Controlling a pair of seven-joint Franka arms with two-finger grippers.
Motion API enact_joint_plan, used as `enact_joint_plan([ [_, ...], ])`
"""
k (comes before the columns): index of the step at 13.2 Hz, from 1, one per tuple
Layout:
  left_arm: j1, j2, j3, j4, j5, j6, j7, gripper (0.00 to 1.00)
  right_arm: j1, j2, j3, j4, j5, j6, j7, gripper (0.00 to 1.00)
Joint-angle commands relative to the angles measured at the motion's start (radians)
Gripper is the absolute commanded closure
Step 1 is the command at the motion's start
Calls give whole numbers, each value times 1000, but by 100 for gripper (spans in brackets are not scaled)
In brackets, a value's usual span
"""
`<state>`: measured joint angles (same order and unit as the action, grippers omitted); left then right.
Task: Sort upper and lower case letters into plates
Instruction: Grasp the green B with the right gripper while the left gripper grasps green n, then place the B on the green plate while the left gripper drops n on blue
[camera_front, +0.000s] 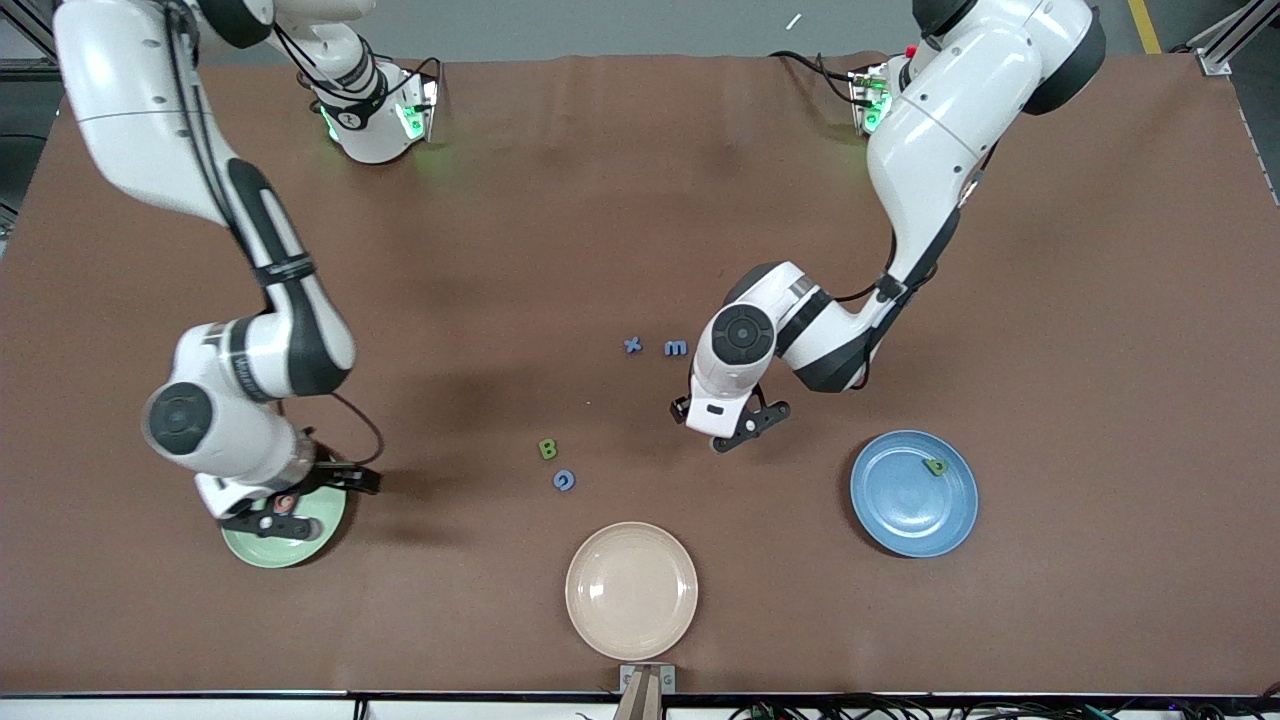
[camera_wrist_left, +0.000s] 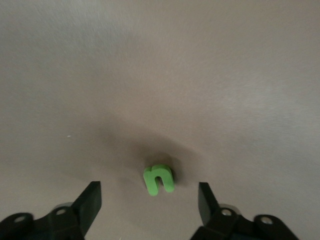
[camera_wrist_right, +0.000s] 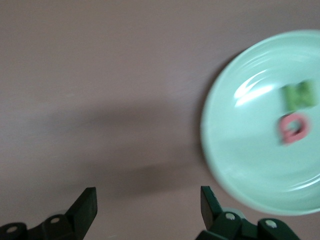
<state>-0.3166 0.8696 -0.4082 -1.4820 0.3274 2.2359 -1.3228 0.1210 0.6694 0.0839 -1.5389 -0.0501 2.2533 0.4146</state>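
The left gripper hovers low, jaws apart and empty, the small green letter n lying on the table between its fingertips and slightly ahead. It looks light, stiff foam: pinch across its flat sides. The right gripper, also spread empty, hangs beside the mint plate.

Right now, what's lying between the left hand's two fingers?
A small green letter n lies on the brown table between the open left hand, seen in the left wrist view.
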Motion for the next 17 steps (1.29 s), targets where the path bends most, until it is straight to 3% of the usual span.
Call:
enact_joint_plan([
  [1, -42, 25, 28, 37, -1, -13, -74, 27, 122, -5, -7, 5, -1, 6, 171, 8],
  [5, -41, 20, 28, 35, -1, -13, -84, 70, 261, 47, -9, -6, -4, 158, 182, 8],
  [9, -32, 23, 55, 37, 1, -13, -73, 74, 324, 117, -13, -6, -20, 236, 181, 8],
  [11, -30, 16, 57, 37, 5, -13, -75, 96, 341, 122, -16, -9, -27, 235, 179, 10],
  [12, -24, 5, 58, 37, 9, -19, -76, 100, 342, 122, -16, -10, -36, 235, 181, 13],
  [15, 39, -66, 106, 35, 15, -62, -44, 100, 348, 130, -16, -18, -109, 235, 181, 22],
  [17, 129, -95, 106, 28, 16, -85, 78, 99, 345, 140, -16, -17, -148, 239, 181, 26],
])
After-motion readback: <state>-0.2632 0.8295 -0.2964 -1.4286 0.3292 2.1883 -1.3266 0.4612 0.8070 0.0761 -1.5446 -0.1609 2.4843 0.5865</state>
